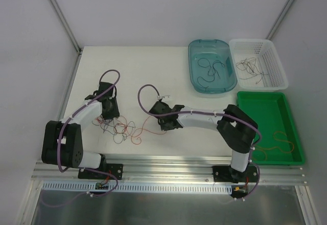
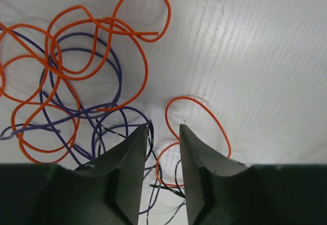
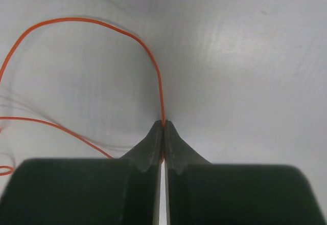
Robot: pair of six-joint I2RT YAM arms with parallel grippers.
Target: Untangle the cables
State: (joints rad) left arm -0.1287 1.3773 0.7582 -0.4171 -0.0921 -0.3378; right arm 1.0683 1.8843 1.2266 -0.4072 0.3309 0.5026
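A tangle of thin cables, orange, purple and black, lies on the white table between the arms. In the left wrist view orange loops and purple strands spread ahead of my left gripper. It is open, and black and orange strands lie between its fingers. My left gripper sits at the tangle's left edge. My right gripper is shut on an orange cable that arcs away to the left. In the top view my right gripper is just right of the tangle.
A teal tub holds dark cables, a white basket holds several more, and a green tray at the right holds an orange cable. An aluminium rail runs along the near edge. Grey walls stand behind and to the left.
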